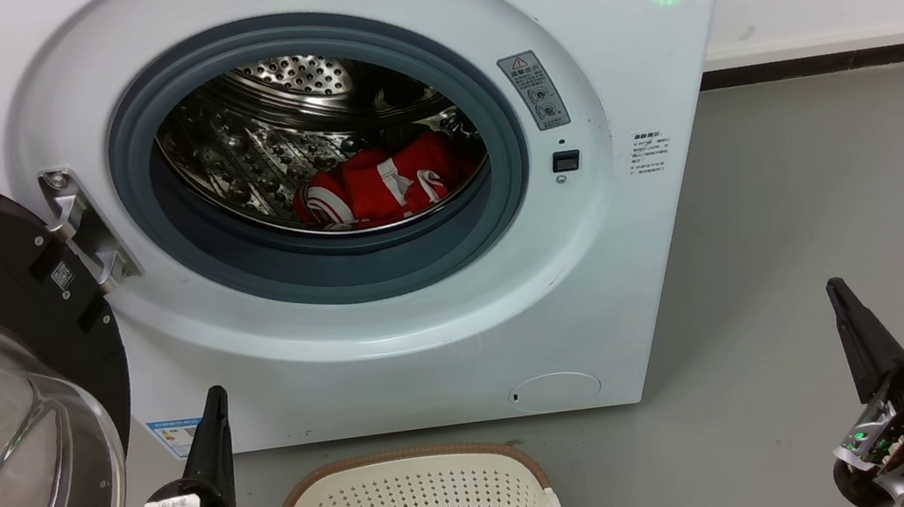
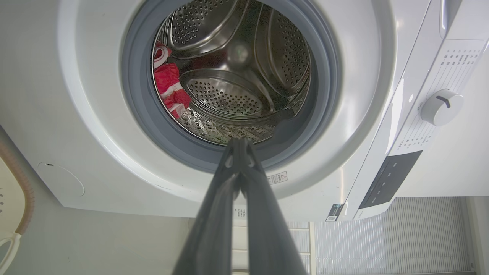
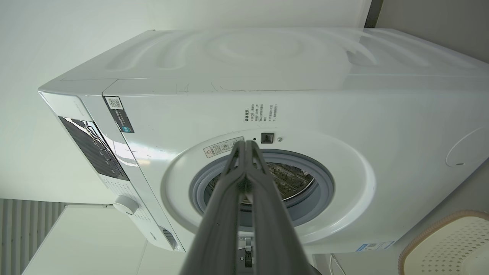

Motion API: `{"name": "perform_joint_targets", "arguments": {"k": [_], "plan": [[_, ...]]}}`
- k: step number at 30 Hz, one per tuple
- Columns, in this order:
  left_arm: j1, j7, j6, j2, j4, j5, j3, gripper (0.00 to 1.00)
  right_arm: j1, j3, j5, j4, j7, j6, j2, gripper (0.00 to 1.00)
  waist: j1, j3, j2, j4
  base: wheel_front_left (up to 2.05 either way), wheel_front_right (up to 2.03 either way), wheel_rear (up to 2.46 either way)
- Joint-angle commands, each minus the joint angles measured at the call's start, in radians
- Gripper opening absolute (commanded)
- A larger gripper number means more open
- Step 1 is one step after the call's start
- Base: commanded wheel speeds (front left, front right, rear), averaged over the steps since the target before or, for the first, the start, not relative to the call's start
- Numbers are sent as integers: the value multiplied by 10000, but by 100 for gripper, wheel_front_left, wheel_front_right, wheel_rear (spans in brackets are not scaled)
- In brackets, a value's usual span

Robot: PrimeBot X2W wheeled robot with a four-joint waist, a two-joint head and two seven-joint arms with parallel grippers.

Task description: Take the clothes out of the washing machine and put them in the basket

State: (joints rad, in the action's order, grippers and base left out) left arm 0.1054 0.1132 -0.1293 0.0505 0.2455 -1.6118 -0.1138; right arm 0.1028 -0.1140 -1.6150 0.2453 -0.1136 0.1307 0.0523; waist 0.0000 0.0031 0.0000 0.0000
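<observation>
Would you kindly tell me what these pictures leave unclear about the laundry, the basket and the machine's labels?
1. Head view: the clothes sit partly behind the grey door seal, so their number is unclear.
2. Head view: the basket is cut off by the bottom edge, hiding most of its floor.
3. Head view: the printed label is too small to read.

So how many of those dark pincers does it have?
2: the left gripper at lower left beside the basket, the right gripper at lower right over the floor; both shut.
</observation>
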Motion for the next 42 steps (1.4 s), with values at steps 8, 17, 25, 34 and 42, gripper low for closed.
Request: {"name": "perform_joint_targets", "arguments": {"k": [8, 17, 25, 34, 42], "plan": [[66, 43, -52, -8, -1, -24, -24, 0, 122, 6, 45, 14, -5, 0, -31, 0, 0, 0, 0, 0, 0, 0, 0], [67, 44, -52, -8, -1, -24, -24, 0, 122, 6, 45, 14, -5, 0, -32, 0, 0, 0, 0, 0, 0, 0, 0], [67, 44, -52, -8, -1, -24, -24, 0, 122, 6, 45, 14, -5, 0, -32, 0, 0, 0, 0, 0, 0, 0, 0], [67, 44, -52, -8, -2, -23, -24, 0, 122, 6, 46, 14, -4, 0, -32, 0, 0, 0, 0, 0, 0, 0, 0], [-11, -235, 12, -12, 45, 78, 269, 100, -125, 93, 106, -40, 226, 0, -7, 100, 0, 4, 0, -5, 0, 0, 0]]}}
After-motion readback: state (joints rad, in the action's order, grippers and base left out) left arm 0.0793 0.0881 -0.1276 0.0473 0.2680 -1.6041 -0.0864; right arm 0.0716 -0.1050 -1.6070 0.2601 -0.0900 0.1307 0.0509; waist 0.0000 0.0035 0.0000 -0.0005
